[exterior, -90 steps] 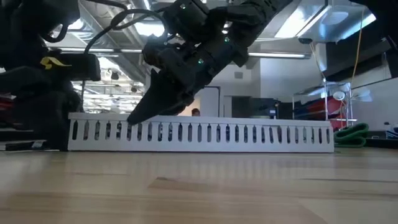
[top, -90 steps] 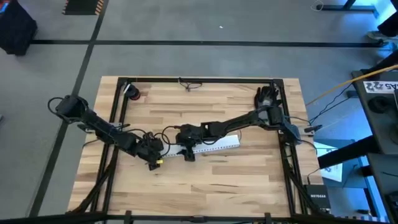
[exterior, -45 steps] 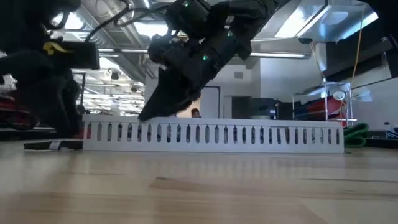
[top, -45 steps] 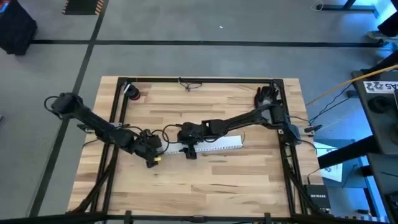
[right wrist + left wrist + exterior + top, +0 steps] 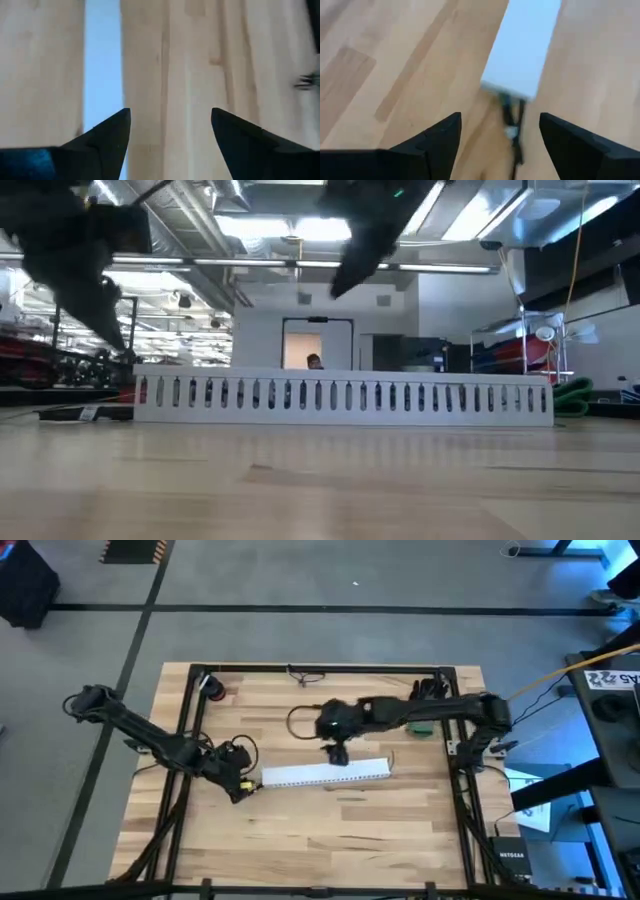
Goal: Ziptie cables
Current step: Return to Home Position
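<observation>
A white slotted duct lies flat across the middle of the table, also seen in the low view. My left gripper hangs open just off the duct's left end, above the table. My right gripper is open and raised above the table on the duct's far side; its wrist view looks down on bare wood and a stretch of the duct. A greenish bunch, perhaps the cables, lies under the right arm, also visible in the low view. Neither gripper holds anything.
A thin dark strip with a pale tag lies on the table by the duct's left end, also seen in the low view. Thin wires and a red object lie near the far edge. Bare wood fills the near half.
My right gripper has risen from the duct's left part and gone up and toward the far right. My left gripper has lifted and drawn back a little toward the left edge. The duct slid slightly to the right early on and has lain still since.
</observation>
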`<act>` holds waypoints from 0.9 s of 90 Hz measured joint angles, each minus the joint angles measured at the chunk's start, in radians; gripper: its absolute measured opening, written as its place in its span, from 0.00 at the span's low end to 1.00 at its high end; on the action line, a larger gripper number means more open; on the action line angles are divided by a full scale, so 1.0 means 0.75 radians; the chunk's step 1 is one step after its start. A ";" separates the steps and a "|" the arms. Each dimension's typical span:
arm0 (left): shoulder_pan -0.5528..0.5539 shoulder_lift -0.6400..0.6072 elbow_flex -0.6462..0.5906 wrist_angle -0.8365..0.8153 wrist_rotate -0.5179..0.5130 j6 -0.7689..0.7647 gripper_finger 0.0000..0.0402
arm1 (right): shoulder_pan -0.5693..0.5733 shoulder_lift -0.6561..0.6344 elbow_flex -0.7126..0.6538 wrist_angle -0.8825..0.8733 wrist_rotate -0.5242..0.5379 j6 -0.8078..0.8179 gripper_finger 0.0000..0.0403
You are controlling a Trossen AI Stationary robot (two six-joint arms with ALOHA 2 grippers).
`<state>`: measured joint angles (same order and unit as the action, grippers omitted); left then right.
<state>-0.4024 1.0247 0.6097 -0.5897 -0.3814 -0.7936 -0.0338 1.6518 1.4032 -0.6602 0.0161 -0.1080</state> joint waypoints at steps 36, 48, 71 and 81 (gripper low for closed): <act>0.181 -0.302 0.046 0.075 0.022 0.387 0.10 | -0.090 -0.795 -0.732 0.336 -0.204 0.438 0.28; 0.185 -0.510 0.023 0.039 0.025 0.408 0.02 | -0.114 -1.116 -0.998 0.519 -0.211 0.553 0.07; 0.184 -0.769 0.022 -0.134 0.026 0.359 0.09 | -0.112 -1.542 -1.204 0.473 -0.231 0.591 0.11; 0.184 -0.801 0.021 -0.128 0.002 0.314 0.10 | -0.112 -1.646 -1.249 0.489 -0.253 0.516 0.15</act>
<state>-0.2643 0.4238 0.6252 -0.6856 -0.3799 -0.5578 -0.1181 0.4172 0.4664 -0.2932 -0.1737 0.2788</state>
